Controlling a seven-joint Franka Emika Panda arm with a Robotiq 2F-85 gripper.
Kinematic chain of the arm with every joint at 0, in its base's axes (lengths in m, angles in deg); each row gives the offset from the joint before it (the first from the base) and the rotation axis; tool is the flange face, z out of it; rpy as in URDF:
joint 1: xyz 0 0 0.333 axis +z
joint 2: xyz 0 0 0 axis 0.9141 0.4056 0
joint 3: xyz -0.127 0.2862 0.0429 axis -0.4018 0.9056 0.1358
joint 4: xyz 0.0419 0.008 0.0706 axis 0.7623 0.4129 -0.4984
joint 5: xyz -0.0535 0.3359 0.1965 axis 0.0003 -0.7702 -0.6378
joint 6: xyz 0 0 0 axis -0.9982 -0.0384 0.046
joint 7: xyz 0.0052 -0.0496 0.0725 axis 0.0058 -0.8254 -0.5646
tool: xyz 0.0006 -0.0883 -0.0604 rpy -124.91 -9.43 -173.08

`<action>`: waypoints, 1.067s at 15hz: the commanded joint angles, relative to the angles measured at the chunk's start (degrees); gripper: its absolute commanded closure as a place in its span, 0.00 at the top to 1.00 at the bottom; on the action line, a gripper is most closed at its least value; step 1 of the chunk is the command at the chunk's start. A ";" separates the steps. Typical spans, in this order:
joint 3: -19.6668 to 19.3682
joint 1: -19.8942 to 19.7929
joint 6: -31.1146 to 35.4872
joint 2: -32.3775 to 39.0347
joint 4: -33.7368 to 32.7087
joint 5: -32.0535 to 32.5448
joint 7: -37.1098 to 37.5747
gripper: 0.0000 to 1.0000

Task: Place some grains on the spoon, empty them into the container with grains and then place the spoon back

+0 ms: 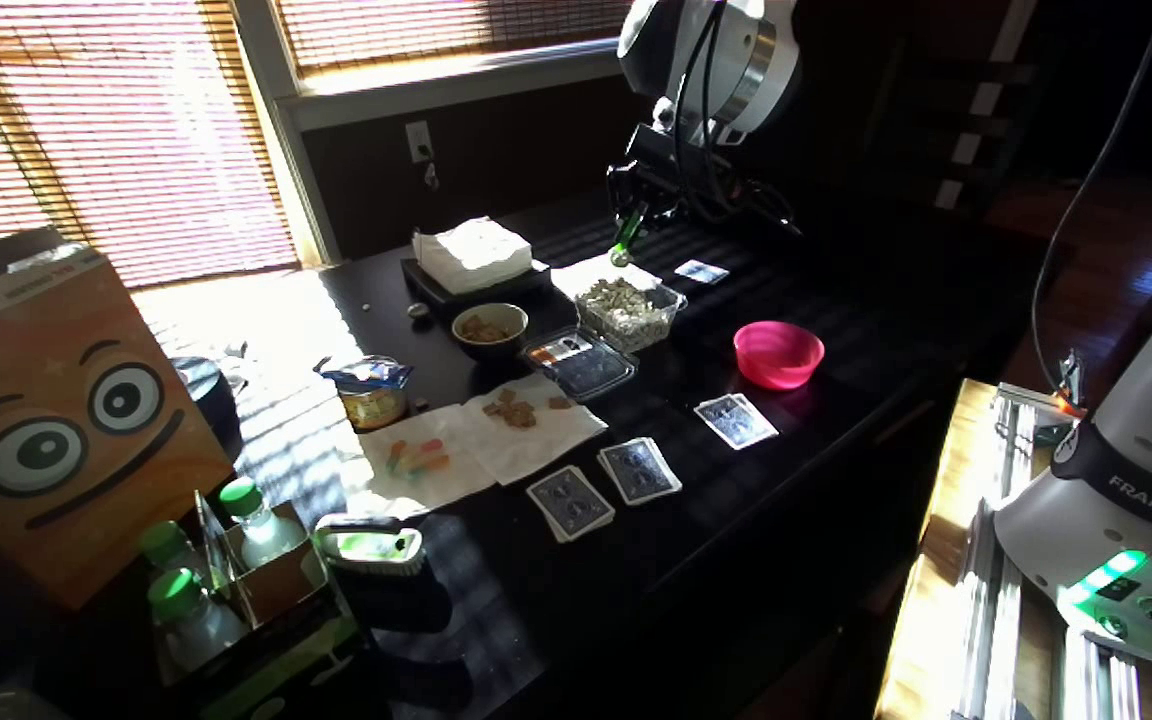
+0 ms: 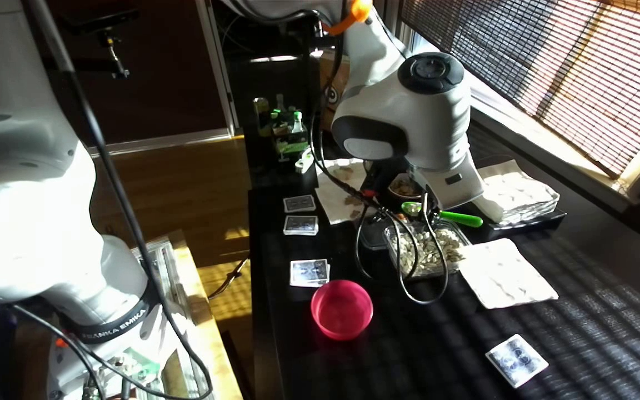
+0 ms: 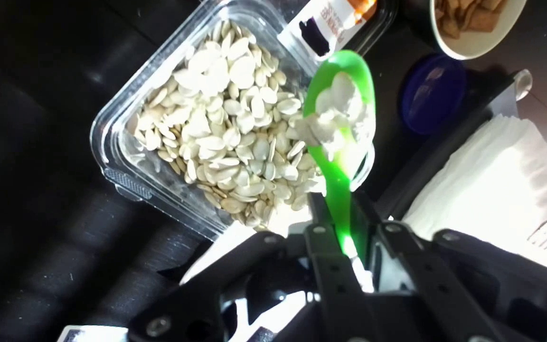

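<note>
You have the gripper (image 3: 343,209) clamped on the green spoon (image 3: 333,175), which carries some seeds (image 3: 342,95). Below the gripper, near it, sits the clear tray (image 3: 112,137) of seeds; well apart from the gripper stands the pink bowl (image 2: 342,309).

In the wrist view, the spoon (image 3: 333,175) hid part of the seed tray (image 3: 183,209), the gripper (image 3: 340,204) part of the spoon's handle; edges cut off a far-right bowl (image 3: 475,48) and near-left card (image 3: 94,334).
</note>
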 commanded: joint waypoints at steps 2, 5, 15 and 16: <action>3.42 -1.58 8.12 3.54 -2.95 -7.38 -7.33 0.04; 5.50 -2.57 13.19 4.66 -3.73 -9.87 -10.80 0.04; 15.34 -8.67 28.94 6.03 -2.93 -7.63 -14.71 0.04; 16.56 -9.44 30.23 6.05 -2.52 -6.87 -14.36 0.04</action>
